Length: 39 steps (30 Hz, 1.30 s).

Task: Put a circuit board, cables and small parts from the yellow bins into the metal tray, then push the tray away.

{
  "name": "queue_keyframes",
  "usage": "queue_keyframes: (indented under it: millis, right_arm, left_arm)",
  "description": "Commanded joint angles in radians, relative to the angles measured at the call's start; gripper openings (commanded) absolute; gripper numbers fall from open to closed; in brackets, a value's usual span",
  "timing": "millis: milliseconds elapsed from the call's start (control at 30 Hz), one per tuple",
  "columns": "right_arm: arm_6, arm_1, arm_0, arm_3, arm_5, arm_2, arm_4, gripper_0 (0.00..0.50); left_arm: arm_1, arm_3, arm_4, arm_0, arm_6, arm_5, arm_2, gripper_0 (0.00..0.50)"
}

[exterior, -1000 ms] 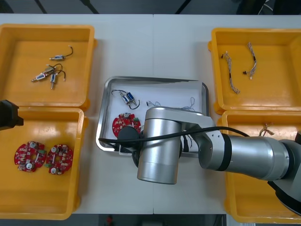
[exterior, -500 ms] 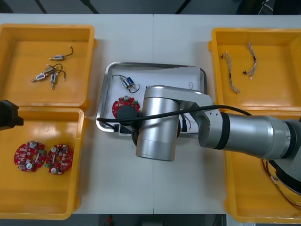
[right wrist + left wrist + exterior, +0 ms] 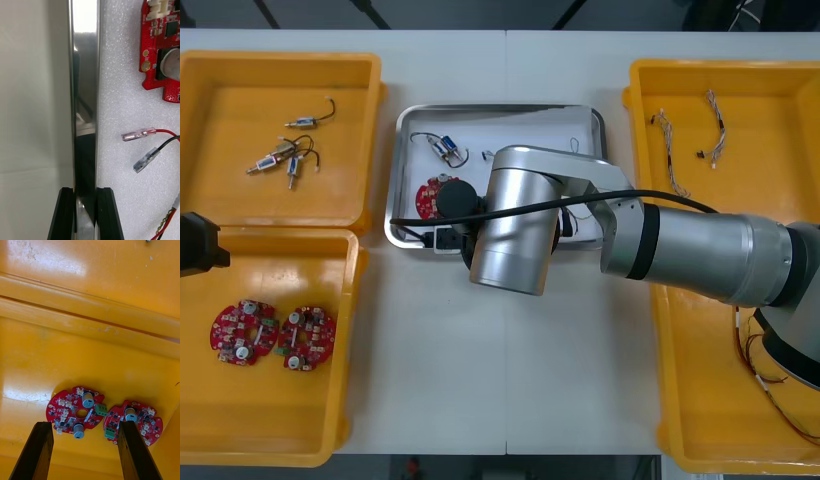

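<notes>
- Light table is carrying four yellow bins, two on each side, with the metal tray sitting between the two far ones.
- Your right gripper is clenching the tray's near rim, one finger outside on the table side and one inside on the white lining. Judging by that, the grip is there so the tray goes with the arm and doesn't skid off.
- Right arm is reaching across from the right side and is covering the tray's near half in the front view.
- Tray is already holding its load:
  - a circuit board near the left wall
  - a small metal part at the far left
  - a red lead and a black lead lying loose on the lining just inside the rim
- A strand by the inner finger is looking red and yellow; it's cut off at the edge, so it's probably a cable but I'm not sure.
- Loading is looking done, so you are likely on the push-away step. The tray's far rim is sitting short of the table's far edge, so there's room left.
- Watch the loose leads near the clamped rim; they could snag the inner finger on release.
- Your left gripper is hanging released over the near left bin. Its fingers are spread above two spare boards and touching neither. It's parked there, out of the tray's path.
- Far left bin is holding leftover small metal parts; far right bin is holding cables.
</notes>
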<state>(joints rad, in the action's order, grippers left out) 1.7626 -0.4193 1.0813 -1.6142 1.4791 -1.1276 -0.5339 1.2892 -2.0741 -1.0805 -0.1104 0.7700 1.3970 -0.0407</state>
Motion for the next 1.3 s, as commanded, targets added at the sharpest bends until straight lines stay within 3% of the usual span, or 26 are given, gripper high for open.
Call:
queue_keyframes:
  millis: [33, 233, 467, 900, 1300]
  right_arm:
    - [0.107, -0.016, 0.075, 0.047, -0.029, -0.012, -0.005, 0.0]
    - [0.172, -0.016, 0.1, 0.135, -0.117, -0.012, -0.009, 0.0]
    - [0.181, -0.015, 0.121, 0.26, -0.263, -0.012, -0.012, 0.0]
    - [0.195, -0.013, 0.167, 0.439, -0.436, -0.012, -0.037, 0.0]
    - [0.189, -0.006, 0.187, 0.522, -0.586, -0.012, -0.038, 0.0]
  left_arm:
    - [0.048, -0.003, -0.007, 0.014, 0.031, -0.009, 0.018, 0.5]
    - [0.048, -0.003, -0.007, 0.014, 0.031, -0.009, 0.018, 0.5]
    - [0.048, -0.003, -0.007, 0.014, 0.031, -0.009, 0.018, 0.5]
    - [0.048, -0.003, -0.007, 0.014, 0.031, -0.009, 0.018, 0.5]
    - [0.048, -0.003, -0.007, 0.014, 0.031, -0.009, 0.018, 0.5]
